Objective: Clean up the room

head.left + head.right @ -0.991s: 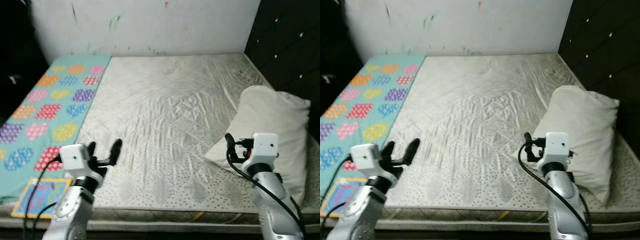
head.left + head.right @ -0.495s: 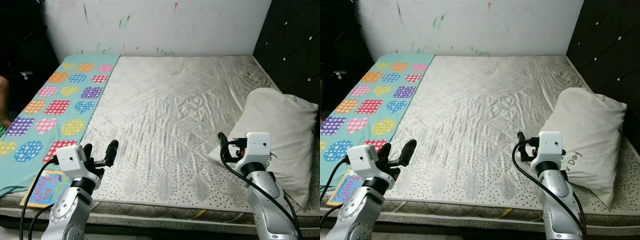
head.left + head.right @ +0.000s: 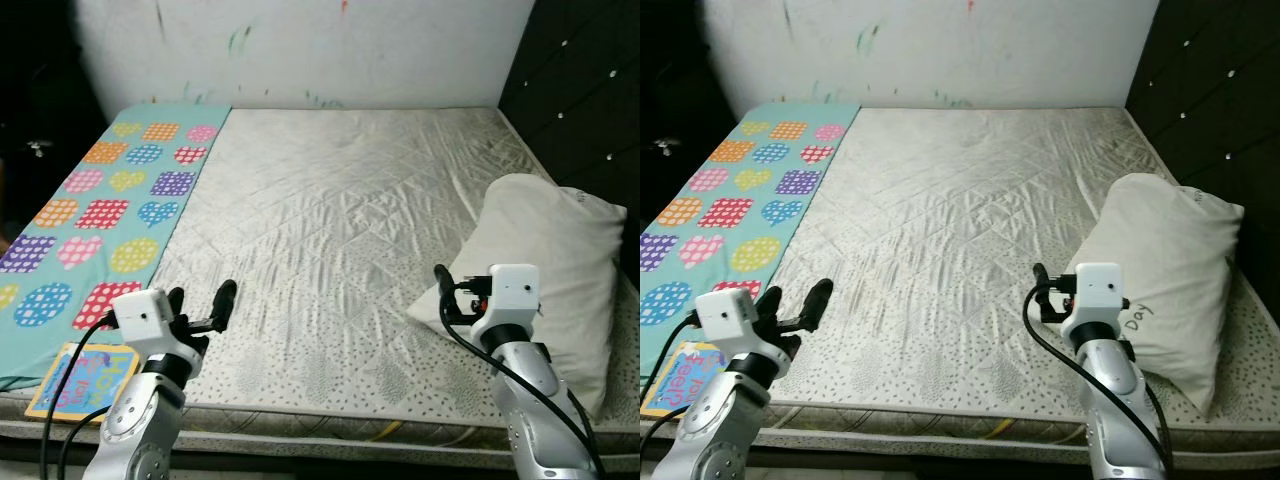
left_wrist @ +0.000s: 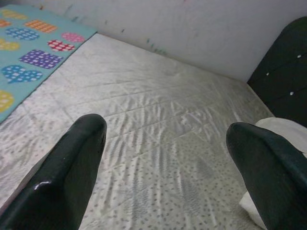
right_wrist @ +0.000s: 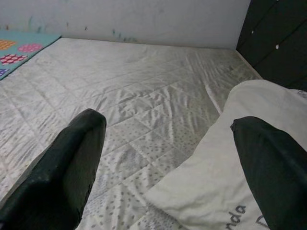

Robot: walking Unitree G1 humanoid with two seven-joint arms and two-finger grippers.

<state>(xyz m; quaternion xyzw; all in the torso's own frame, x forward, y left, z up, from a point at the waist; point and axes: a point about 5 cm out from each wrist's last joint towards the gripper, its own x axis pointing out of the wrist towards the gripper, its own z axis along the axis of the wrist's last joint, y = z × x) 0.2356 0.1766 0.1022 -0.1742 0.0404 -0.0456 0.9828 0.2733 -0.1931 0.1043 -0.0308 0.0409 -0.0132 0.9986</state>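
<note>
Pillow (image 3: pixel 545 265): white, lying on the bed's right side against the dark headboard (image 3: pixel 585 95); its long axis runs from the near right edge of the bed up toward the headboard, the nearer corner pointing in at the mattress middle.
Bed (image 3: pixel 330 220): bare silver quilted mattress; a teal mat (image 3: pixel 95 215) with coloured hearts and circles covers its left strip.
Book (image 3: pixel 75 380): colourful, flat on the near left corner of the bed — just left of the left arm.
Left gripper (image 3: pixel 203 305): fingers spread wide, holding nothing, well above the near left edge of the bed.
Right gripper (image 3: pixel 1040 292): fingers wide apart and empty, just beside the pillow's near corner.
Change: the whole view has shifted slightly since half a second ago — camera motion; both grippers keep the same open pose, the pillow lies as before.
</note>
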